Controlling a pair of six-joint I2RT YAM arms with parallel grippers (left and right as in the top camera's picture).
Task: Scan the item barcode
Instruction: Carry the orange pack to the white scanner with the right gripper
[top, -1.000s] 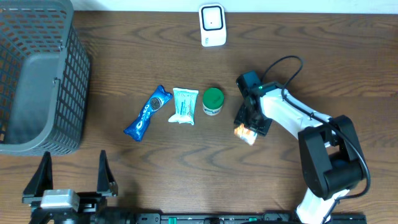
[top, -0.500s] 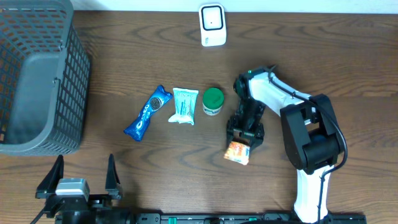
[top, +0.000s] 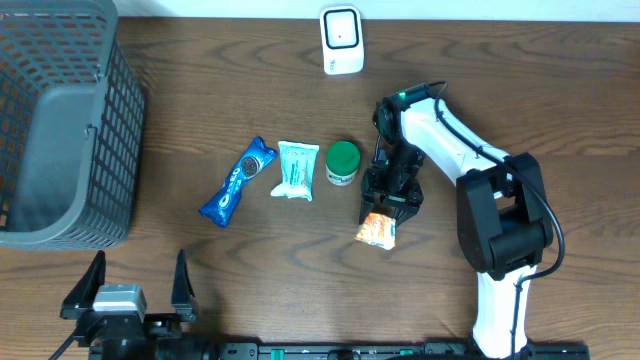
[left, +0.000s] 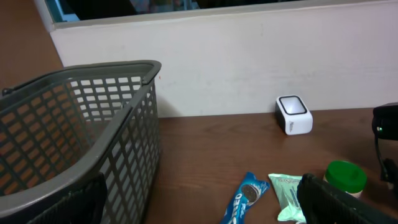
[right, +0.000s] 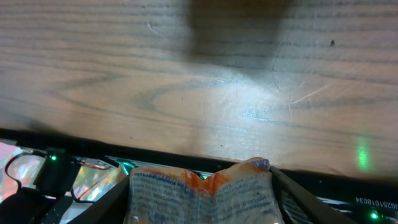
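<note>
The right gripper (top: 384, 212) is closed on an orange snack packet (top: 377, 231), which hangs from its fingertips just above the wooden tabletop (top: 520, 90), a little right of centre and toward the near edge. In the right wrist view the packet (right: 202, 194) fills the gap between the two fingers (right: 106, 200), its crinkled white-and-orange face with small blue print turned toward the camera; both fingers touch its sides. The white right arm reaches in from the lower right and bends over the packet. The white scanner (top: 341, 40) stands at the far edge of the tabletop, well apart from the packet, with its face turned toward the near side. Between them lies a short row of other goods: a blue cookie packet (top: 237, 181) lying at a slant, a pale green packet (top: 297, 170) beside it, and a green-lidded jar (top: 342, 163) standing upright, just left of the right gripper. A grey plastic basket (top: 60, 120) sits at the far left. The left gripper (top: 138, 282) hangs at the near left edge with its jaws spread wide and nothing between them; its wrist view looks across the basket (left: 81, 143) toward the scanner (left: 293, 114) by the wall.
</note>
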